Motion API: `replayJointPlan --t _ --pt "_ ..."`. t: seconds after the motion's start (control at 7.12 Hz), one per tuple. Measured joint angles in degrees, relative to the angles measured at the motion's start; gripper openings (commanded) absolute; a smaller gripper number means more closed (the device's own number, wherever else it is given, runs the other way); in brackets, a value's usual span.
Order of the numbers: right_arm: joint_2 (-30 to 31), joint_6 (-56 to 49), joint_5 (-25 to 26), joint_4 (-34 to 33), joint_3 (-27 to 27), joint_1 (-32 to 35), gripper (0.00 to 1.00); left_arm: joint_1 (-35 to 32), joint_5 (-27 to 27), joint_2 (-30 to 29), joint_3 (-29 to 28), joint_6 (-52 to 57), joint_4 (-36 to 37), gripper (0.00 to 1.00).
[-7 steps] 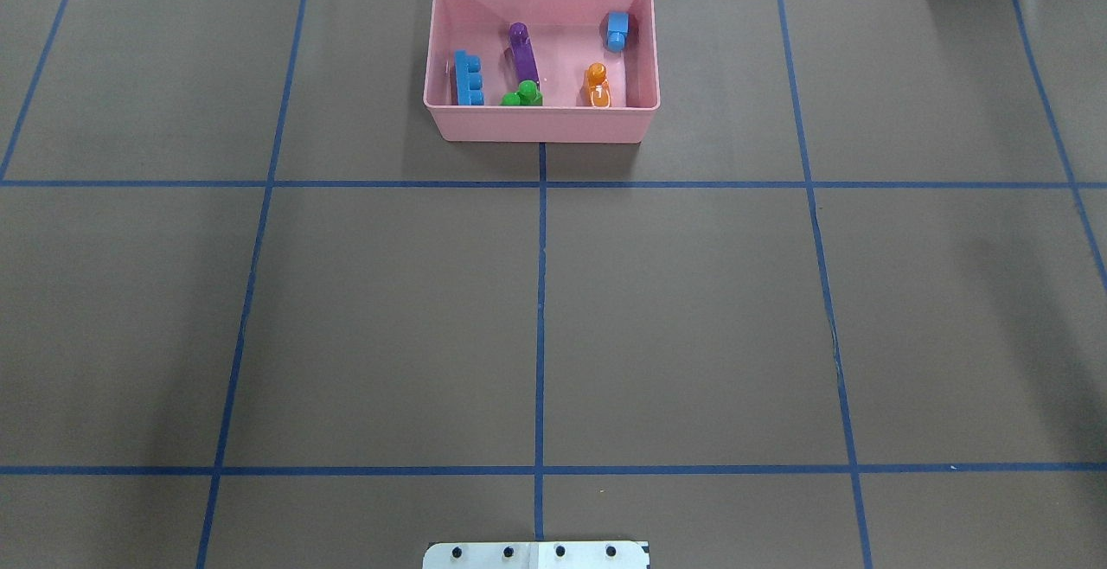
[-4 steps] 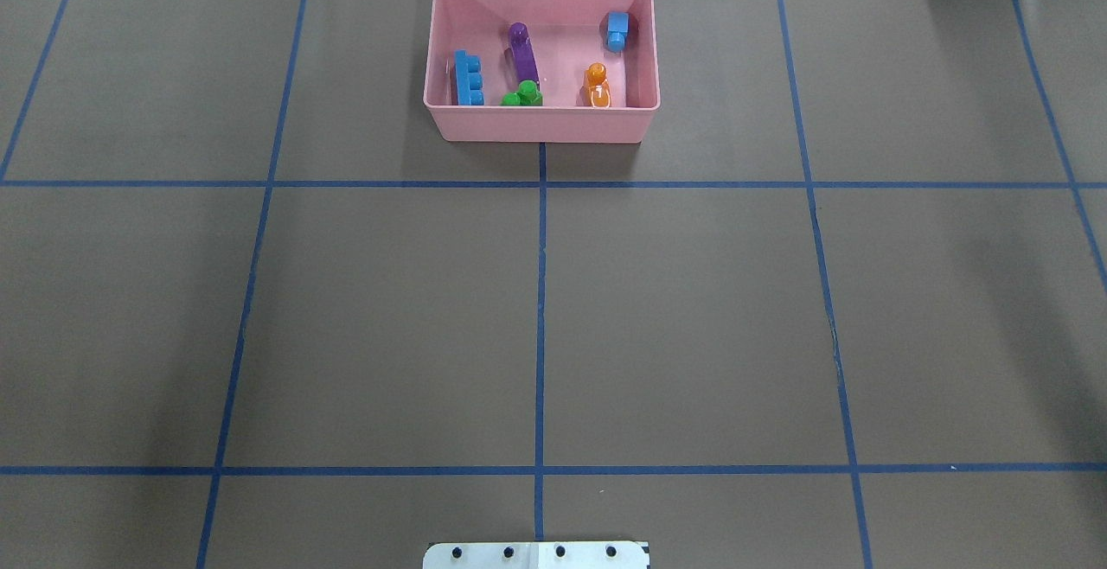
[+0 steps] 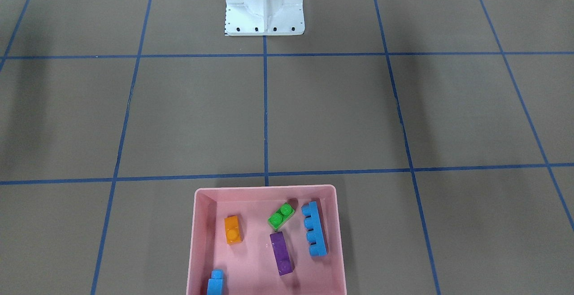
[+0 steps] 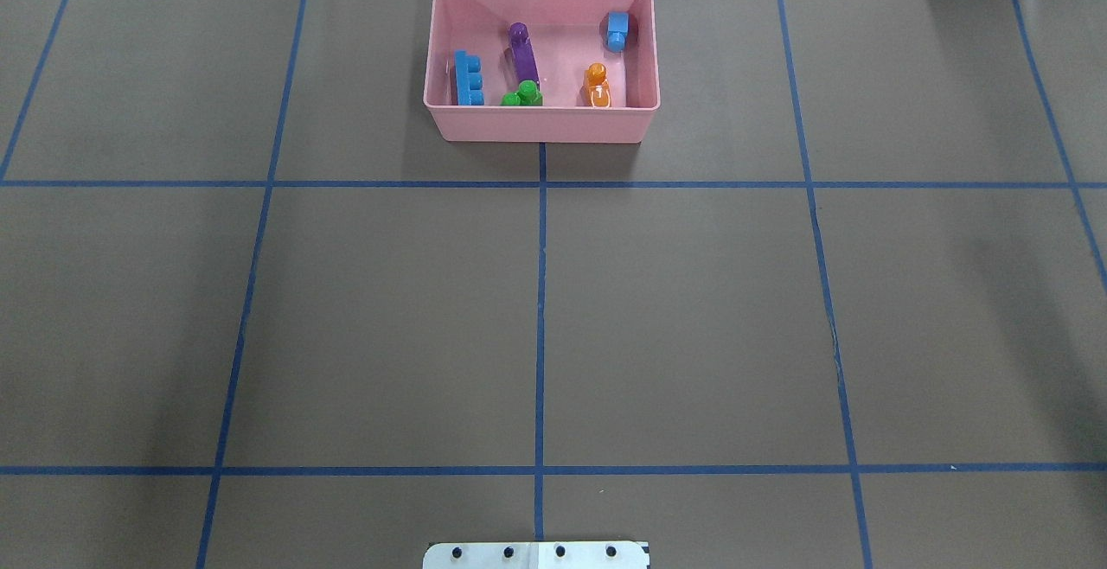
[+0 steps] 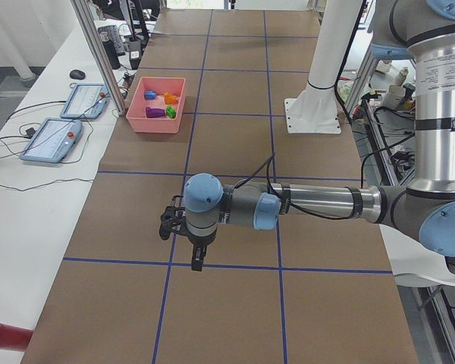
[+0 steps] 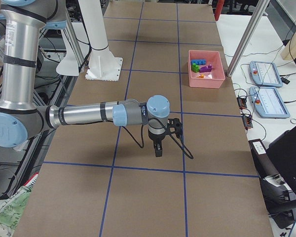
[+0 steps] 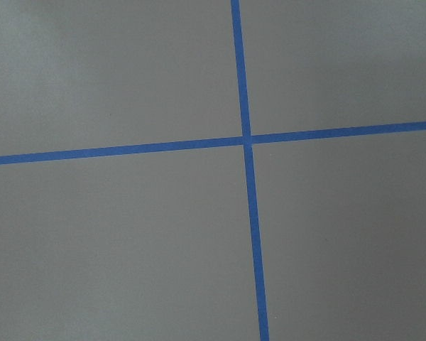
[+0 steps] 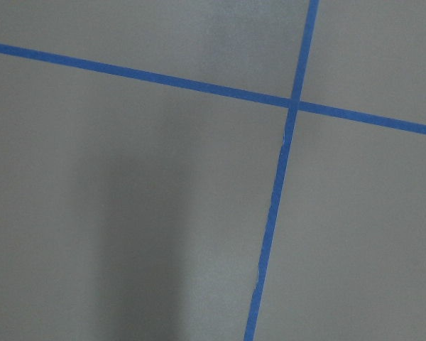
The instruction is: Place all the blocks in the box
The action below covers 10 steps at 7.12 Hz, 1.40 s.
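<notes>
The pink box [image 4: 540, 124] stands at the far middle of the table. All the blocks lie inside it: the long blue one [image 4: 469, 78], the purple one [image 4: 522, 52], the green one [image 4: 523, 95], the orange one [image 4: 597, 86] and the small blue one [image 4: 616, 30]. The front-facing view shows the same box [image 3: 264, 190] and its contents. My left gripper [image 5: 198, 262] shows only in the exterior left view, hanging above bare table far from the box. My right gripper [image 6: 158, 150] shows only in the exterior right view, likewise. I cannot tell whether either is open or shut.
The white metal base [image 3: 264, 12] stands at the robot's edge of the table. Blue tape lines [image 4: 540, 310] grid the brown surface. Control tablets [image 5: 51, 140] lie on the side bench beyond the box.
</notes>
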State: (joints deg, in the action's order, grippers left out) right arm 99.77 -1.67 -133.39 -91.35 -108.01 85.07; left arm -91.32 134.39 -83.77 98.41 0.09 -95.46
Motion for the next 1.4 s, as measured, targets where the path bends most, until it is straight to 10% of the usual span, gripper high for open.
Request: replayJointPlan --t 1.4 --pt "0.3 0.0 -1.9 0.0 -1.7 0.9 1.0 0.0 0.1 0.5 -0.2 0.0 -0.1 1.0"
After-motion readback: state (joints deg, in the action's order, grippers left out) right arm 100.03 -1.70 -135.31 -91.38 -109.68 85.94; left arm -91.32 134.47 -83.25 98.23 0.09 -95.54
